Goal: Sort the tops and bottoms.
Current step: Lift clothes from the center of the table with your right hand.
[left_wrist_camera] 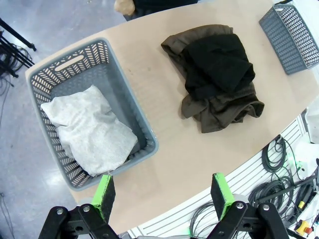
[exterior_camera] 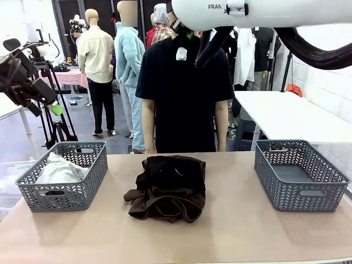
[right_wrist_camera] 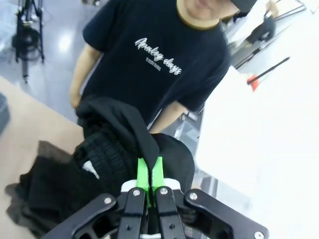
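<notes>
Left basket point(exterior_camera: 61, 193) holds tops point(exterior_camera: 58, 170) (crumpled).

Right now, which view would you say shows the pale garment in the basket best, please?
The left wrist view: looking down into the basket, it shows the whole pale garment. The front view shows just its upper part above the rim.

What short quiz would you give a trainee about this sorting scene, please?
1. True or false: the pale top lies inside the left basket.
2. The right gripper is: A) open; B) shut on a black garment; C) shut on nothing.
3. Fill in: the dark pile lies on the table between the two ____.
Key: 1 true; 2 B; 3 baskets.
</notes>
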`<state>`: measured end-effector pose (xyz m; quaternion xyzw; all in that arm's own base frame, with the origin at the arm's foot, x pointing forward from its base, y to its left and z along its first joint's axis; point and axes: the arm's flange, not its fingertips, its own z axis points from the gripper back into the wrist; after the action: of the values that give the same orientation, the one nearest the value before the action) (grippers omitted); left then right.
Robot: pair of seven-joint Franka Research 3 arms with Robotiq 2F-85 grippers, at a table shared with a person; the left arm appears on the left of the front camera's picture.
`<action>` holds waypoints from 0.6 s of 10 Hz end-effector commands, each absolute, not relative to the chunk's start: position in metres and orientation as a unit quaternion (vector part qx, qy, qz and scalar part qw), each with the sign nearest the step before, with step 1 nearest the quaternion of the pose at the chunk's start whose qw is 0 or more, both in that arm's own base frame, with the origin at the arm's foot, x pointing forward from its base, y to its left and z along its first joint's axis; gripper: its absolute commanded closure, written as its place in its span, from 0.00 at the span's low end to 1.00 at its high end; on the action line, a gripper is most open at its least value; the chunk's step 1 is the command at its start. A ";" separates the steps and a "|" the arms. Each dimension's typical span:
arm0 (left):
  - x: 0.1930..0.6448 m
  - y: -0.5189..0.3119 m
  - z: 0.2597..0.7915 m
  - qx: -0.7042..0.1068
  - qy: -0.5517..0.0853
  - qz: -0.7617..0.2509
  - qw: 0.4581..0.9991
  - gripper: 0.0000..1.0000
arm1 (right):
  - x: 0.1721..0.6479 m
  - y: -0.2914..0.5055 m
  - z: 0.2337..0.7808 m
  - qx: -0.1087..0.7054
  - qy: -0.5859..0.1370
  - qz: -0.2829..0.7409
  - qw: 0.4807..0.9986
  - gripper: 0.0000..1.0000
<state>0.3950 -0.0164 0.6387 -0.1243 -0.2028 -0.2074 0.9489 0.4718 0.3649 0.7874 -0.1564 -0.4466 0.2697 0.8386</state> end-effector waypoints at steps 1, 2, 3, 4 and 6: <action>0.395 -0.016 0.639 -0.124 -0.204 -0.205 0.949 0.00 | 0.472 0.376 0.802 -0.178 -0.467 0.248 0.830 1.00; 0.395 -0.016 0.639 -0.124 -0.204 -0.205 0.949 0.00 | 0.471 0.374 0.808 -0.187 -0.465 0.254 0.828 1.00; 0.395 -0.016 0.639 -0.124 -0.204 -0.205 0.949 0.00 | 0.470 0.367 0.793 -0.163 -0.457 0.268 0.833 1.00; 0.395 -0.016 0.639 -0.124 -0.204 -0.205 0.949 0.00 | 0.470 0.367 0.793 -0.163 -0.457 0.268 0.833 1.00; 0.395 -0.016 0.639 -0.124 -0.204 -0.205 0.949 0.00 | 0.470 0.367 0.793 -0.163 -0.457 0.268 0.833 1.00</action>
<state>0.3950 -0.0164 0.6387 -0.1243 -0.2028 -0.2074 0.9489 0.4706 0.3679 0.7916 -0.1707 -0.4558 0.2692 0.8310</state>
